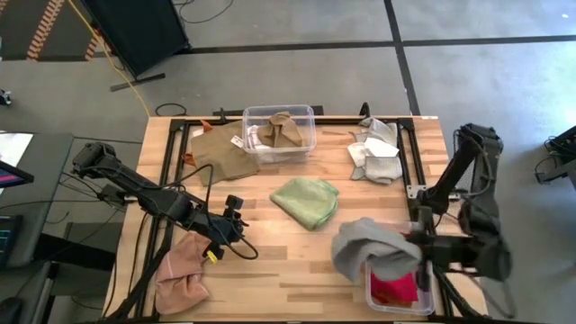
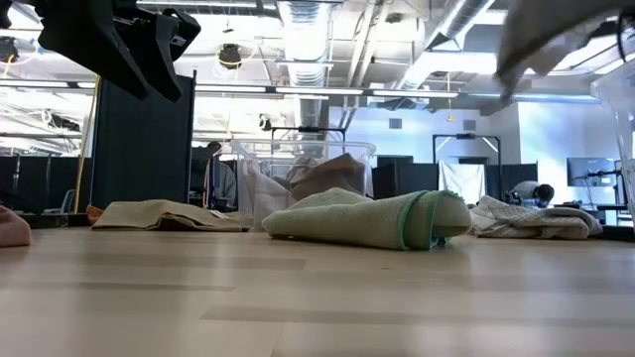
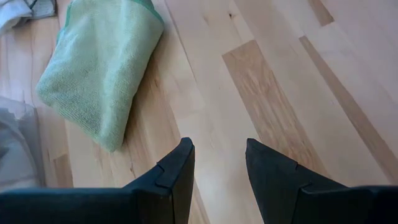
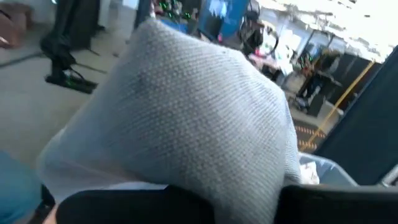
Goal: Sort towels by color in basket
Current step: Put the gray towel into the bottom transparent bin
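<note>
**Ana:** Grey towel (image 1: 364, 241) up in the air, folks, clenched in the right gripper (image 1: 416, 243) and hanging over the near bin (image 1: 430, 304) at the right front corner.

**Ben:** Risk from here, for me, is the drape. That cloth spreads wide, so a release could leave half of it over the rim or sliding onto the table (image 1: 297, 261).

**Ana:** And that bin already shows a red towel (image 1: 393, 290) inside. Grey on red would muddle the colours, I'd say.

**Ben:** Far bin (image 1: 279, 132) holds brownish tan cloths, with another tan towel (image 1: 220, 148) lying just outside it.

**Ana:** Left gripper (image 3: 217, 158)?

**Ben:** Fingers apart, grasping nothing, hovering over bare wood near the pink towel (image 1: 183, 274).

**Ana:** Green towel (image 1: 306, 201) sits mid-table, white cloths (image 1: 375, 148) at the far right, all unsorted.
</note>
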Tool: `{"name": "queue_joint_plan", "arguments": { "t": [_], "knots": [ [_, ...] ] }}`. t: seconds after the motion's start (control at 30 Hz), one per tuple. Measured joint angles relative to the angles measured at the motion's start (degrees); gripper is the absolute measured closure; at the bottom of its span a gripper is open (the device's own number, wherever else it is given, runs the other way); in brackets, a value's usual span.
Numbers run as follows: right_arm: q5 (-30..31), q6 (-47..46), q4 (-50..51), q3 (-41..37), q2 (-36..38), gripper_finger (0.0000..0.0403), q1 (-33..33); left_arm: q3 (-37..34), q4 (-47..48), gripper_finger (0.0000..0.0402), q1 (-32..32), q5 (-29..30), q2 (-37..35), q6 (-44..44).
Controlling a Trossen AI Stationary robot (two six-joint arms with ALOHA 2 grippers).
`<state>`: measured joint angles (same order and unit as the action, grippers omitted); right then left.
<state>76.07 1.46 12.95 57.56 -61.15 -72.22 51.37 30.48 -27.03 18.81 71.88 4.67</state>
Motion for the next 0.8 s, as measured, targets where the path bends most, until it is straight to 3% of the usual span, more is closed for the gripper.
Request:
{"name": "queue_joint_plan", "arguments": {
  "t": [0.2,0.4,0.6,0.8],
  "knots": [
    [7.9,7.4,-3.8,0.0,4.1,0.0367,-11.2,0.0,-0.4,0.0262,0.0,0.0,0.0,-0.6],
    [13.9,8.1,-4.7,0.0,8.1,0.0367,-22.6,0.0,-0.4,0.0262,0.0,0.0,0.0,-2.1],
    [14.0,7.8,-4.9,0.0,9.6,0.0367,-25.0,0.0,-0.4,0.0262,0.0,0.0,0.0,-2.6],
    [13.8,-0.2,-3.5,-0.2,9.0,0.0367,-27.3,0.0,-0.4,0.0262,0.0,0.0,0.0,-3.1]
  ]
}}
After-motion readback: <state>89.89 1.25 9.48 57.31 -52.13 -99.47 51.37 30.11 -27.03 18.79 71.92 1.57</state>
